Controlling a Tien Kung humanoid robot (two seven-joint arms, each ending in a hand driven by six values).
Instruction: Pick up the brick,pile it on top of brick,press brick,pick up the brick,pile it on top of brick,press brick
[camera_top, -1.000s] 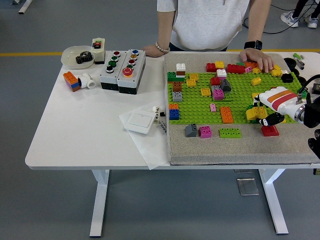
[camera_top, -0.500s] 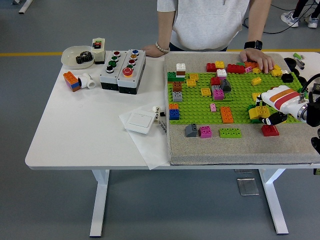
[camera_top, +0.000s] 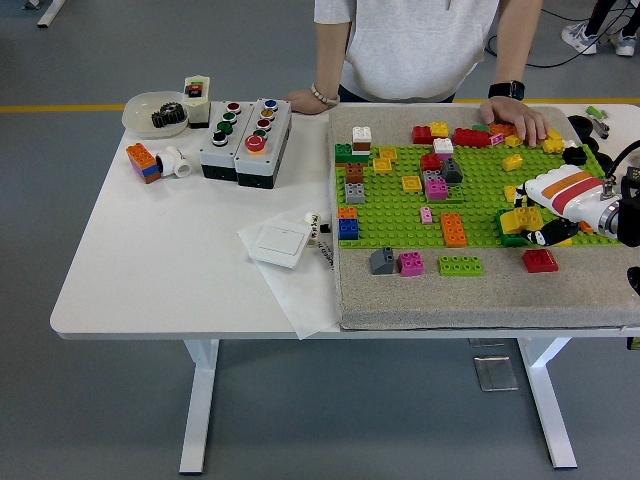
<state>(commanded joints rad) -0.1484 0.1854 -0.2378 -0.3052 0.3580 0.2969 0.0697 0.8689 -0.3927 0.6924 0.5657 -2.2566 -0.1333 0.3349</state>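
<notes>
A lab: push-button boxes (camera_top: 246, 141) on a white table (camera_top: 150, 260).

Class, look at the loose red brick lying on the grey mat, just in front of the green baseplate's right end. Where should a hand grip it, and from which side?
Grip the red brick across two opposite sides, coming straight down from above. It lies flat, studs up, on the grey mat with free space around it; the right hand is just behind it, so approach looks unobstructed.
</notes>
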